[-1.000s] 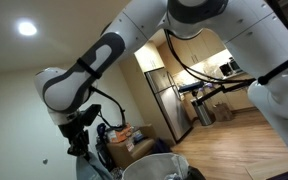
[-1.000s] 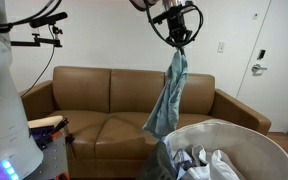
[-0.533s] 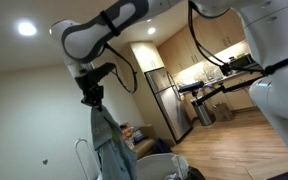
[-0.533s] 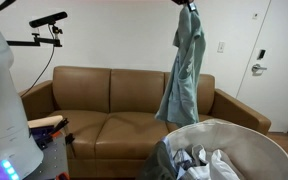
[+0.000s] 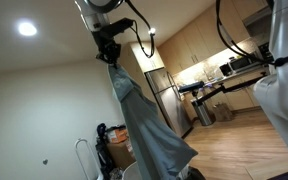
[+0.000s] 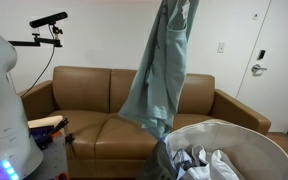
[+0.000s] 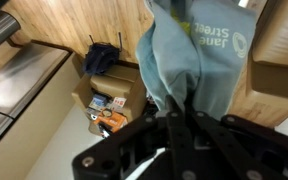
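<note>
I hold the gripper high, near the ceiling line in an exterior view. Its jaws are clamped tight on the top edge of a blue-grey garment. The wrist view confirms the grip: the fabric bunches directly between the fingers, with no gap visible.

The relation that matters is vertical. The garment hangs straight below the gripper. Its long axis runs top to bottom, and it widens toward a loose lower hem. The pinch point carries all of its weight; nothing else supports it.

The laundry basket stands on the floor below and slightly to one side of the hanging cloth, with other clothes piled inside. In that exterior view the hem sits close to the basket's near rim. I cannot tell from these pictures whether the hem is over the opening or just outside it. The brown sofa stands behind, well apart from the cloth.
</note>
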{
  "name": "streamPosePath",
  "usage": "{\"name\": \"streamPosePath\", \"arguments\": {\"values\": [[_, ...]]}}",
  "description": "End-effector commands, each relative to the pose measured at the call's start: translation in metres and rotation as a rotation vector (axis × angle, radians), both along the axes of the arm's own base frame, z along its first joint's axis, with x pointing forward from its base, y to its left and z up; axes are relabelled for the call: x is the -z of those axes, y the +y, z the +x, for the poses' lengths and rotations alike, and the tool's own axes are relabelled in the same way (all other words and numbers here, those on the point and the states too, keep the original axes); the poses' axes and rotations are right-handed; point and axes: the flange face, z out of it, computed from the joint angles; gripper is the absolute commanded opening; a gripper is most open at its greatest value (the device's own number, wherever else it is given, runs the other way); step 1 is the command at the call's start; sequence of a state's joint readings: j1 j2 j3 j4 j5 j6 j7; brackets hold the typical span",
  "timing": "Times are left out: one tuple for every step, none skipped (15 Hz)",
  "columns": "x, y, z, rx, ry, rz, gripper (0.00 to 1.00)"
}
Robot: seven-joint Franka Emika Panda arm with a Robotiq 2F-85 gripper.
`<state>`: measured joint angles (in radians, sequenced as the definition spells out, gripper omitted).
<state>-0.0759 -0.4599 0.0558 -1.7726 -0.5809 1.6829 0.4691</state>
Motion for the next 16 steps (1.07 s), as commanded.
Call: {"name": "streamPosePath", "arguments": {"values": [[0.001, 0.001, 0.000, 0.013, -0.003, -0.006, 0.06], [0.013, 0.002, 0.007, 0.020, 0.002, -0.012, 0.06], [0.022, -0.007, 0.013, 0.037, 0.001, 0.007, 0.06], [0.026, -0.017, 0.015, 0.072, -0.005, -0.021, 0.06], [0.027, -0.033, 0.013, 0.113, -0.021, -0.019, 0.06], [0.025, -0.050, 0.010, 0.158, -0.042, -0.008, 0.06], [0.017, -0.070, 0.005, 0.208, -0.080, -0.017, 0.06], [0.009, -0.085, -0.001, 0.248, -0.114, -0.024, 0.06], [0.000, -0.103, -0.007, 0.284, -0.149, -0.035, 0.06], [-0.007, -0.116, -0.013, 0.319, -0.180, -0.053, 0.06], [-0.009, -0.131, -0.017, 0.351, -0.205, -0.059, 0.06], [-0.010, -0.141, -0.021, 0.382, -0.218, -0.071, 0.06], [-0.002, -0.150, -0.024, 0.399, -0.201, -0.077, 0.06], [0.008, -0.153, -0.026, 0.405, -0.177, -0.071, 0.05], [0.027, -0.151, -0.024, 0.394, -0.144, -0.049, 0.06], [0.043, -0.147, -0.022, 0.382, -0.117, -0.037, 0.06]]}}
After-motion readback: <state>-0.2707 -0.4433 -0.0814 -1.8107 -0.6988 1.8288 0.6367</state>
